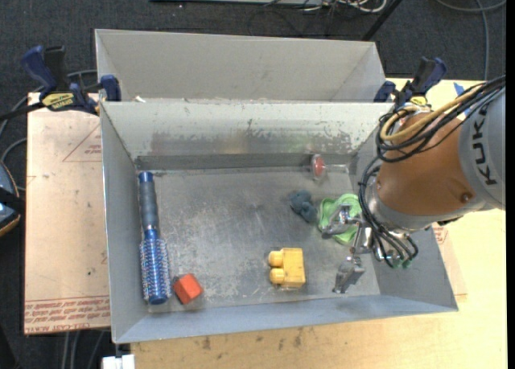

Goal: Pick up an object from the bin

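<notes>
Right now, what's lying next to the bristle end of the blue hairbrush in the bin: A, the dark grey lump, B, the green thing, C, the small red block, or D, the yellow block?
C: the small red block sits just beside the bristle end of the blue hairbrush, at the lower left corner of the bin in the camera view.

Crumpled bright-green thing (331,214), lying far right

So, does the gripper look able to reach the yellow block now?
Probably yes: the yellow block lies alone on the bin floor, close beside the gripper, with nothing between them or on top.
</notes>
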You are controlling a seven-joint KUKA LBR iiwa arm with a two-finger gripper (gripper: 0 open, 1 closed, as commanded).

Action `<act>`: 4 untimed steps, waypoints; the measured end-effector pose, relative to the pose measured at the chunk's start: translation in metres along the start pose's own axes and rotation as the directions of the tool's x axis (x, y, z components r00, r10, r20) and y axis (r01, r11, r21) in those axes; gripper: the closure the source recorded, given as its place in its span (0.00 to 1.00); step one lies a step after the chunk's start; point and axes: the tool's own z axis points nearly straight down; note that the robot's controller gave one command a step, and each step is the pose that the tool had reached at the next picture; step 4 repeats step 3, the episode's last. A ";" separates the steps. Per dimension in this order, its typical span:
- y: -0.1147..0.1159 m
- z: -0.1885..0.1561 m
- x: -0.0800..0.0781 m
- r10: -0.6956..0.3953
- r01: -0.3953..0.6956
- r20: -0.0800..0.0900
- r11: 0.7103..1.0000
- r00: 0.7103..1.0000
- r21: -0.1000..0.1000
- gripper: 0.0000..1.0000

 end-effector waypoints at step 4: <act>0.042 -0.099 0.000 -0.435 0.435 0.015 0.900 0.900 0.008 1.00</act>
